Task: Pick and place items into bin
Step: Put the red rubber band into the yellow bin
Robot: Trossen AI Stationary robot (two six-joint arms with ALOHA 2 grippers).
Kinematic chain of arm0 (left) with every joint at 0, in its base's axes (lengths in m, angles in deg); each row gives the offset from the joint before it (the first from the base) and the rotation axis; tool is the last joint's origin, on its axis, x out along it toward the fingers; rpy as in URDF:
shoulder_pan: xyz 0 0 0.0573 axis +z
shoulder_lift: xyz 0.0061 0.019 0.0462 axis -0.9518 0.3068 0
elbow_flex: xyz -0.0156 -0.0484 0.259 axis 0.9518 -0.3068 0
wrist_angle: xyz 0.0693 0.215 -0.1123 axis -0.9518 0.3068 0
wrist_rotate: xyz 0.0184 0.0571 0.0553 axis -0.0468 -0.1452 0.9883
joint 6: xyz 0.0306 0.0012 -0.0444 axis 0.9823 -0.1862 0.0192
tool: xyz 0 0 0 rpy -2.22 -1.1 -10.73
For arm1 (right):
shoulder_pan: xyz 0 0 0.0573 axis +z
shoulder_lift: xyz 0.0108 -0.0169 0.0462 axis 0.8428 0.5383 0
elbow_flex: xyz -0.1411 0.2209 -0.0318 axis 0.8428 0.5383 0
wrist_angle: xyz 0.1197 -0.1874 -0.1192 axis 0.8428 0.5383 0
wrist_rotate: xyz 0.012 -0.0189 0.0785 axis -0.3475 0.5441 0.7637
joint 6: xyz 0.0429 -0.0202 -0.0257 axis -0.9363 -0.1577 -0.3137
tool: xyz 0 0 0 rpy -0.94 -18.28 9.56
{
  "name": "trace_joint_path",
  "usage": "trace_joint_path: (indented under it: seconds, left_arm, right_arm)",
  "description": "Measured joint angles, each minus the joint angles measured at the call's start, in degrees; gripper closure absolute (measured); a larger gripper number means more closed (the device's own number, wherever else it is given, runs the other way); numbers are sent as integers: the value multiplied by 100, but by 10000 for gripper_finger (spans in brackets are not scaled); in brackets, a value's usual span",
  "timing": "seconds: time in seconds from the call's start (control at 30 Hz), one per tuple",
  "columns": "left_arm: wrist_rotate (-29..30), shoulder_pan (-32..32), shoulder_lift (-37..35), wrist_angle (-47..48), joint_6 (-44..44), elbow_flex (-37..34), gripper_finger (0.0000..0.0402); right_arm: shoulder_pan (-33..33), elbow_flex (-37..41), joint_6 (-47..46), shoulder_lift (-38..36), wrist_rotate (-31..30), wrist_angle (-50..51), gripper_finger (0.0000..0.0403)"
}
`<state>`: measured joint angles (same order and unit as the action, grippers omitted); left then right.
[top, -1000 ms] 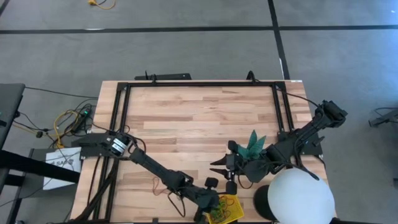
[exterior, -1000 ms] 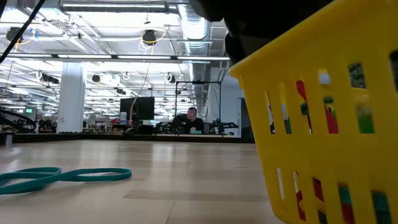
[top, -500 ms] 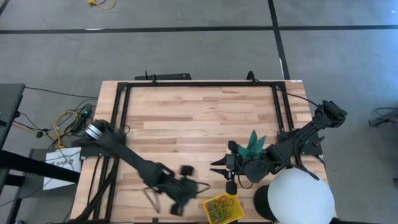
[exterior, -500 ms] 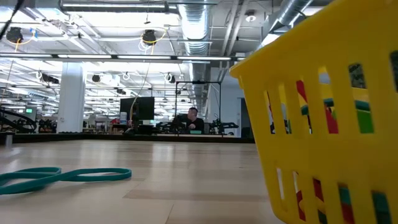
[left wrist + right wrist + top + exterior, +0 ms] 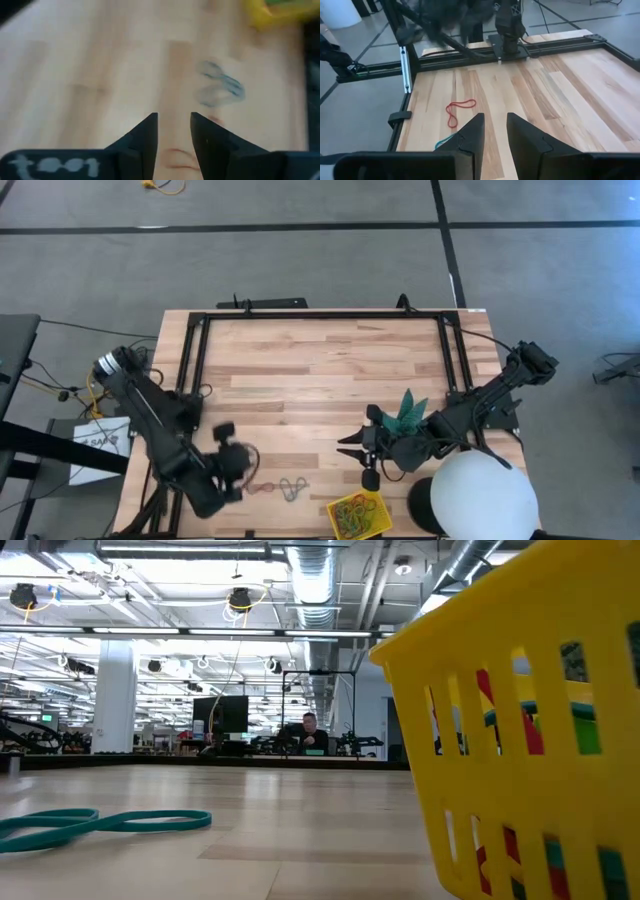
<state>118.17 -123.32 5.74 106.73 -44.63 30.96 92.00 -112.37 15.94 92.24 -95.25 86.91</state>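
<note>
The yellow bin (image 5: 360, 515) sits at the table's near edge, with several coloured loops inside; it fills the right of the low view (image 5: 530, 740). A red loop (image 5: 262, 485) and a bluish loop (image 5: 292, 485) lie flat on the wood to the bin's left. My left gripper (image 5: 243, 468) hovers just left of them, open and empty; its wrist view shows the bluish loop (image 5: 220, 90) ahead and the red loop (image 5: 177, 160) by my left gripper (image 5: 174, 131). My right gripper (image 5: 345, 448) waits open beside the teal star (image 5: 408, 415); it touches nothing.
A big white sphere (image 5: 483, 500) stands right of the bin at the near right corner. A teal loop (image 5: 100, 825) lies flat on the table in the low view. The right wrist view shows a red loop (image 5: 460, 111). A black frame (image 5: 320, 315) borders the table.
My left arm has swung away from above the bin toward the table's left, along the near edge, and now hangs just left of the loose loops. In the low view its dark gripper has gone from above the bin. The bin and right arm kept still.
</note>
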Motion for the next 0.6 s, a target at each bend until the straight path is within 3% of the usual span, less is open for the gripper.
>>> trace_joint_path:
  seconds: [0.13,0.2,0.4,0.6]
  left_arm:
    - [-600,-176,144,-2859,882,-1352,304]
    - [-813,-147,248,-3487,910,-1720,308]
    - [-685,-106,775,-3794,390,-2088,315]
    - [-1191,-71,1466,-4237,348,-2114,315]
  right_arm:
    - [-34,-2,-4,0,0,112,326]
    - [-60,-2,-12,0,0,123,326]
    - [-60,-2,-203,0,-2,268,326]
    - [-60,-2,-210,0,-2,328,326]
